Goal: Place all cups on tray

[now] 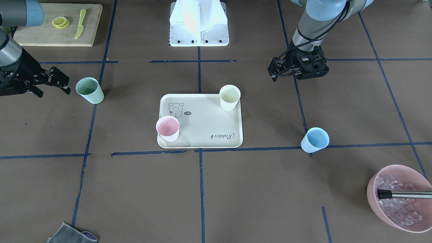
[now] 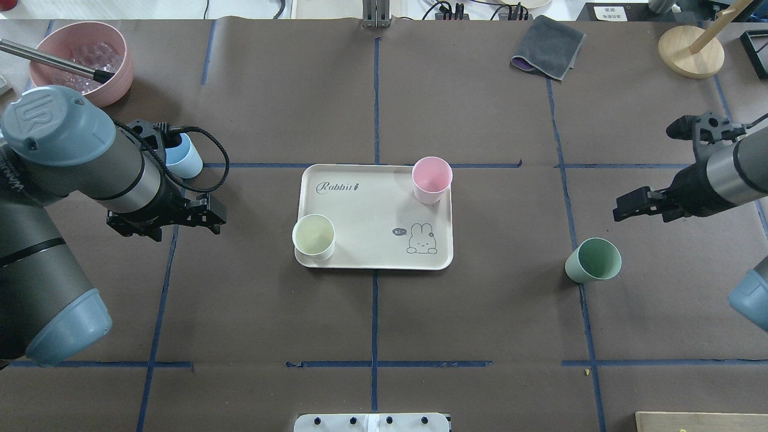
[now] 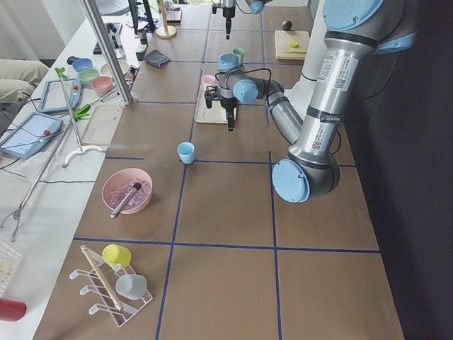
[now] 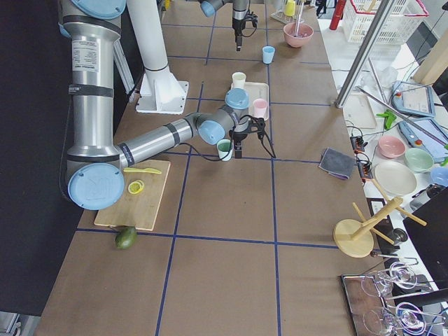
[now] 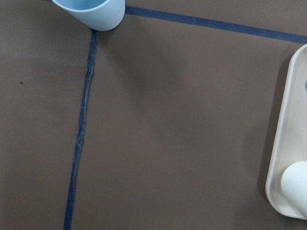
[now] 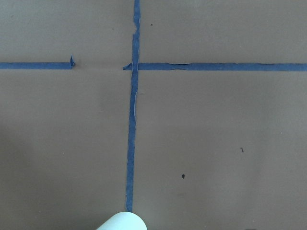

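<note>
**Two cups on the tray, two out on the surface**

The right fingers [image 2: 629,210] are spread wide with nothing in them, hanging just beside the mint green cup [image 2: 594,260]. The left fingers [image 2: 207,213] look parted and empty too, between the light blue cup [image 1: 315,139] and the tray [image 2: 372,228]. The pink cup [image 2: 431,179] and the cream cup [image 2: 313,236] stand upright in opposite corners of the tray.

The surface [image 2: 480,312] is brown paper marked into squares with blue tape [image 2: 375,318]. Around its edges are a pink bowl of clear cubes [image 2: 120,72], a grey cloth [image 2: 549,45] and a wooden cutting board [image 1: 40,37] with lemon slices [image 1: 60,22]. A side bench with bowls runs along the far edge.
</note>
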You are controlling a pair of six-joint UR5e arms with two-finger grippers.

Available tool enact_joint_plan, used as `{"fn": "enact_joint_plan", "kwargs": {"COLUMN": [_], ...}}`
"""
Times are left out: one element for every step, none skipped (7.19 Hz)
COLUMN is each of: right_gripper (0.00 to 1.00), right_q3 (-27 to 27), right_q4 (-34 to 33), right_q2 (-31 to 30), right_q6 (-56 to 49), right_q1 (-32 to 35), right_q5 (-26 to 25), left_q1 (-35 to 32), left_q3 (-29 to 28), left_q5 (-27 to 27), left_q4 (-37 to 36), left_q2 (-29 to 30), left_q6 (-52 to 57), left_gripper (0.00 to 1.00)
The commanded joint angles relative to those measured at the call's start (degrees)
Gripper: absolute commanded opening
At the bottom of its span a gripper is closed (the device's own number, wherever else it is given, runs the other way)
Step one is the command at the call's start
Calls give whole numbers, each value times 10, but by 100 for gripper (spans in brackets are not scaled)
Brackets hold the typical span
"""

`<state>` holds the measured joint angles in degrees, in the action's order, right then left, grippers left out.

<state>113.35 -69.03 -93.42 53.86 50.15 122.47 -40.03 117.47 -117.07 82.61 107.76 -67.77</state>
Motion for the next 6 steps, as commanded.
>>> {"fn": "enact_joint_plan", "kwargs": {"right_gripper": [99,99,99,99,96,39], "right_q3": [2,2,2,-1,-6,-8], "right_q4": [42,42,42,42,42,42], "right_q2": [-32,-40,-45,-43,-39,-36], "right_q6": [49,49,48,50,50,49], "right_q1": [-65,-78,-88,-103,-106,-109], "right_q5": [-52,-53,-53,-55,-59,-58], "left_q1": [0,0,0,0,0,0], "left_q3": [0,0,0,0,0,0], "left_q5": [0,1,1,1,1,1], "left_q4": [0,0,0,0,0,0], "left_q2": [-2,-2,-2,-2,-2,-2], "left_q6": [1,-3,-3,-3,-3,-3], "left_gripper": [100,100,100,100,100,100]}}
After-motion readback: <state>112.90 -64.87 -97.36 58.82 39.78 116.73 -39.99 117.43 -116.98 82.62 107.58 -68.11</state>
